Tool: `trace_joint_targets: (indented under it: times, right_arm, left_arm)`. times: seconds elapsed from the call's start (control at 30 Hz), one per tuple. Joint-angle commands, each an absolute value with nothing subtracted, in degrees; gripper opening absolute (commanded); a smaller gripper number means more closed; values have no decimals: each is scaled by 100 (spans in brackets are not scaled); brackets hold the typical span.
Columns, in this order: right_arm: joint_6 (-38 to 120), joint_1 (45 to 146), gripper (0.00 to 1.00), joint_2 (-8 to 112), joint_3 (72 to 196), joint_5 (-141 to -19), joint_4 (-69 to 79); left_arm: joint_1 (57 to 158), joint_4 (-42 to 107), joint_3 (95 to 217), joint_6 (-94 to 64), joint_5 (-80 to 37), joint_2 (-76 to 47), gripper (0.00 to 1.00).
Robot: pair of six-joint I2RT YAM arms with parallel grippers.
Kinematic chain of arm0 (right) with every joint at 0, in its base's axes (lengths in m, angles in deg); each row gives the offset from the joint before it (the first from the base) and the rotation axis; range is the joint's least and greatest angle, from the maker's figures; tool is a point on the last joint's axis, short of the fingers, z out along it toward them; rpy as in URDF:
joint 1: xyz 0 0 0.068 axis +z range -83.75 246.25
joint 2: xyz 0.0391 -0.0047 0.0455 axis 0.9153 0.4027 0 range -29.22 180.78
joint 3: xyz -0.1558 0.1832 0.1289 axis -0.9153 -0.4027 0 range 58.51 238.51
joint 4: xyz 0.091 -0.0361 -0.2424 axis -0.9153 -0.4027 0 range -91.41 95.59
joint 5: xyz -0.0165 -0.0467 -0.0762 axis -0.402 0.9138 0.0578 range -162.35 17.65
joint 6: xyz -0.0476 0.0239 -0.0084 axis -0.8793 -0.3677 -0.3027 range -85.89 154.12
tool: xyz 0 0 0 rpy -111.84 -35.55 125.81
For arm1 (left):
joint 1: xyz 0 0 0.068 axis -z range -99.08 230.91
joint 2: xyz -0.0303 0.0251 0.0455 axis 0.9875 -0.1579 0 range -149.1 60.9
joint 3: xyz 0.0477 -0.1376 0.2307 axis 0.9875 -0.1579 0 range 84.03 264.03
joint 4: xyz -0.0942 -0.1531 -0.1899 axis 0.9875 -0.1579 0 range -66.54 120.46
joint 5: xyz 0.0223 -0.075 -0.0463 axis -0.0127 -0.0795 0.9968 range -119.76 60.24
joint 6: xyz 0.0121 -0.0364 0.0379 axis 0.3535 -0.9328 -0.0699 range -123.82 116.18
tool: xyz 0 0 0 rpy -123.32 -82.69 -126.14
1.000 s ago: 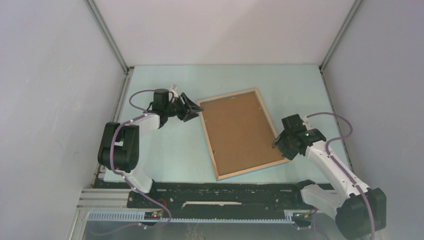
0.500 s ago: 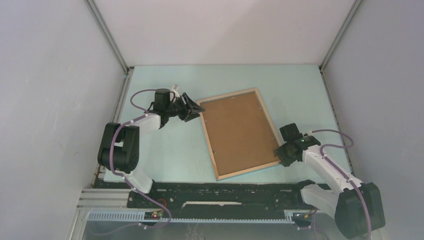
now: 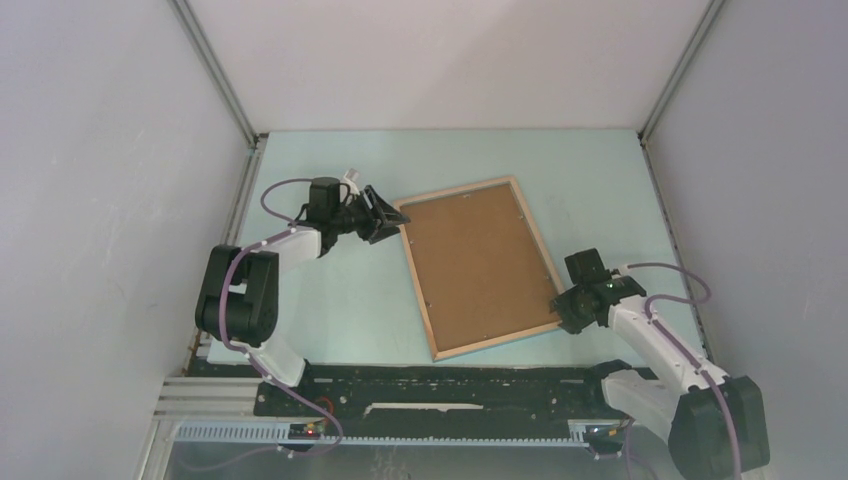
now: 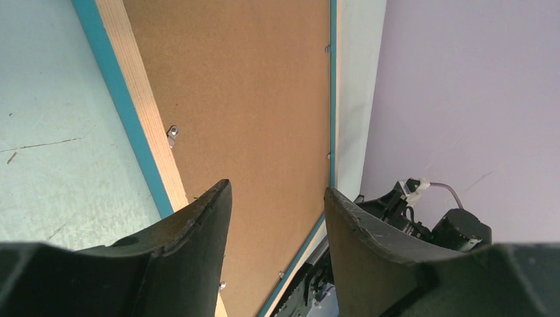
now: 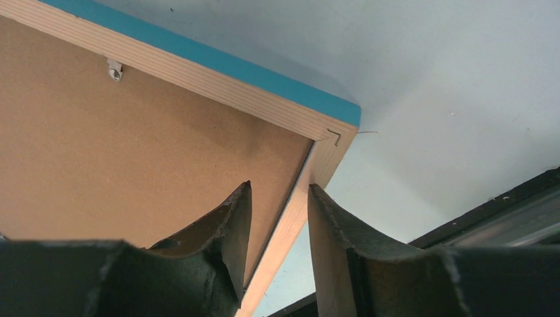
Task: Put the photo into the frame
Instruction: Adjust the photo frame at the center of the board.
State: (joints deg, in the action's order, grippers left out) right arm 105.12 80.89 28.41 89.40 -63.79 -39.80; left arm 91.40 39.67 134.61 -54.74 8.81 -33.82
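The frame [image 3: 456, 191] lies face down on the table, light wood up and turquoise edges showing, with the brown backing board [image 3: 478, 262] set in it. The photo is not in view. My left gripper [image 3: 385, 222] is open at the frame's far left corner. In the left wrist view its jaws [image 4: 277, 188] stand wide apart above the backing board [image 4: 244, 99] and the wood rail [image 4: 142, 119]. My right gripper [image 3: 562, 305] is at the near right corner. In the right wrist view [image 5: 279, 187] its fingers straddle the frame's rail [image 5: 218, 78], slightly apart, with nothing clamped.
The pale green table [image 3: 340, 300] is enclosed by grey walls on the left, right and back. A black rail [image 3: 440, 385] runs along the near edge by the arm bases. The right arm [image 4: 429, 224] shows in the left wrist view.
My right gripper has moved nearer along the frame's right edge to its near right corner. The left arm and the frame have not moved.
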Motion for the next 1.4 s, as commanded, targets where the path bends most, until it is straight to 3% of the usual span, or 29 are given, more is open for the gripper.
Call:
trace_joint_targets:
  times: [0.0,0.23,0.53,0.73,0.83,1.13,1.37]
  right_arm:
    - [10481,8084,47,2482,8848,-6143,-4304]
    - [10444,7988,50,2586,8823,-6151,-4193]
    - [10517,7979,38,3132,8822,-6082,-3785]
    - [10065,7823,18,3314,8822,-5943,-3498]
    - [9374,7633,1,3514,8829,-6030,-3024]
    - [7554,7618,0,4983,9654,-6451,-2367]
    - [6203,7667,0,5569,10677,-6118,-2750]
  left_arm:
    - [9181,4055,13863,-5351,938,-3095,59]
    - [9181,4179,13800,-5445,1005,-3057,59]
    - [9174,4200,13782,-5446,1018,-2950,59]
    - [9132,4076,13803,-5323,926,-2837,59]
    - [9051,3974,13824,-5243,856,-2769,59]
    - [8795,3296,14033,-4658,317,-2529,61]
    - [8584,1980,14535,-4484,-1220,-2608,71]
